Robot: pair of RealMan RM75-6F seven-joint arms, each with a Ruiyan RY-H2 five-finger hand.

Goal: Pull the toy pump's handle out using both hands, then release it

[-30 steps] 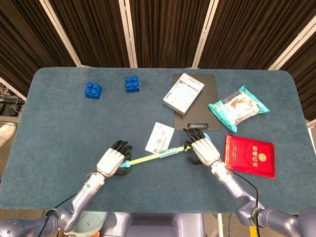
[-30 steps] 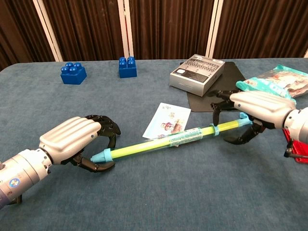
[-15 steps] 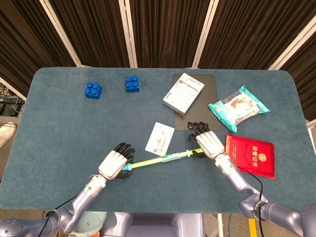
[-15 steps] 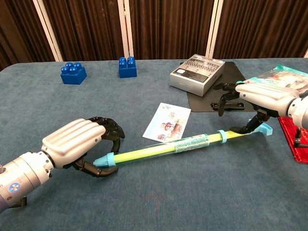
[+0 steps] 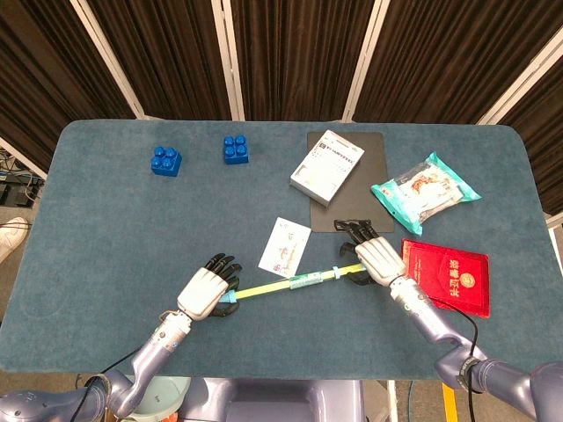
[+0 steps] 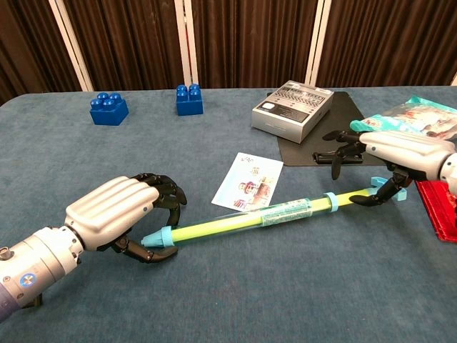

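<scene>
The toy pump (image 5: pixel 290 282) (image 6: pixel 264 216) is a yellow-green tube with light blue ends, lying slanted on the blue cloth with its rod drawn out. My left hand (image 5: pixel 202 292) (image 6: pixel 114 211) curls around its blue nozzle end, thumb below and fingers above. My right hand (image 5: pixel 378 258) (image 6: pixel 400 148) hovers over the blue handle (image 6: pixel 393 191) at the far end. Its fingers are spread away from the handle and only the thumb lies against it.
A picture card (image 5: pixel 285 245) lies just behind the pump. A red booklet (image 5: pixel 444 277) sits right of my right hand. Further back are a grey box (image 5: pixel 326 167) on a black clipboard (image 5: pixel 361 207), a snack packet (image 5: pixel 424 192) and two blue blocks (image 5: pixel 165 160) (image 5: pixel 235 149).
My right hand drew the handle out to the right, then opened its fingers off it. The pump settled lower on the cloth. My left hand stayed at the nozzle end.
</scene>
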